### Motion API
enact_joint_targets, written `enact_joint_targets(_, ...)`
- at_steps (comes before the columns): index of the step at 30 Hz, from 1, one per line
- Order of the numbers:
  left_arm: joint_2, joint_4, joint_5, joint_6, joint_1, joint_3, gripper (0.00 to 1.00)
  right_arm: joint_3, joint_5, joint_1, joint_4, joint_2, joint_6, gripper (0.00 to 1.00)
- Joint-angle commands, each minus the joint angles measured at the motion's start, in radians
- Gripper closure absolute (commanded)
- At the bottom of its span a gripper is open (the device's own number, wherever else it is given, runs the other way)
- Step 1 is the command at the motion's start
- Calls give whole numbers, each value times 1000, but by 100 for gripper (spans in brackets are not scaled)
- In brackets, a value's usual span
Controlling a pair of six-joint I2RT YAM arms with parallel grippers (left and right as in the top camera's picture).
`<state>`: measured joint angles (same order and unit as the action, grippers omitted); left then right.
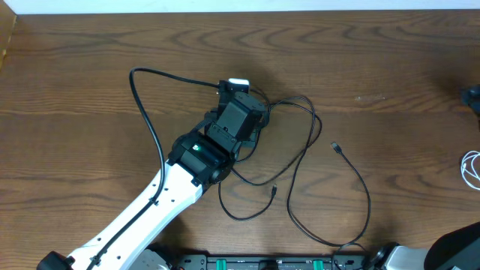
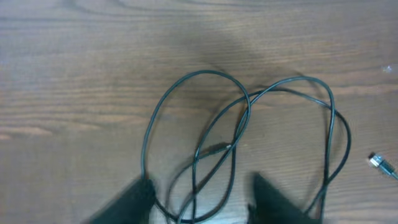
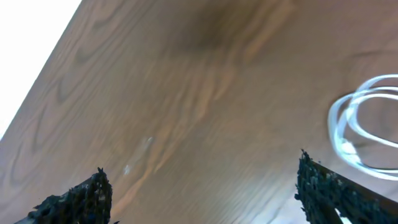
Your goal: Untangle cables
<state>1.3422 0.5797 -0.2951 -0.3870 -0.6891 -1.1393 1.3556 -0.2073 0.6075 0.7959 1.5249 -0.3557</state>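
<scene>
Left tool (image 2: 202, 194) stands about half open astride the black cable (image 2: 239, 118); right tool (image 3: 202, 171) open near the white cable (image 3: 367, 124).

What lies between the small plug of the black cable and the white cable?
Nothing. In the overhead view, the table between the plug of the black cable and the white cable is bare wood.

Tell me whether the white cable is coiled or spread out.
Coiled: the white cable lies in a few overlapping loops.
</scene>
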Motion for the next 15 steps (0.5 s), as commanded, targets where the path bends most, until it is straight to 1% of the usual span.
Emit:
enact_joint_targets(1,6,3,-4,7,3,6,41,16,-31,-104,9,2,39,7)
enact_joint_targets(5,6,3,-5,8,3,6,35,15,-31,-231,12,2,39,6)
enact_joint_targets(6,6,3,-5,8,4,6,32,14,-31,-261,12,2,39,6)
enact_joint_targets(8,6,3,-16,8,4,6,30,13,-31,-319,12,3,39,6)
enact_joint_targets(9,6,6,-49,8,4,6,26,7,-31,-374,12,3,39,5)
enact_joint_targets(12,6,12,-101,8,11,6,25,-3,-31,-461,11,9,34,4)
enact_joint_targets(15,6,22,-110,7,34,6,23,-16,-16,-534,11,18,7,3)
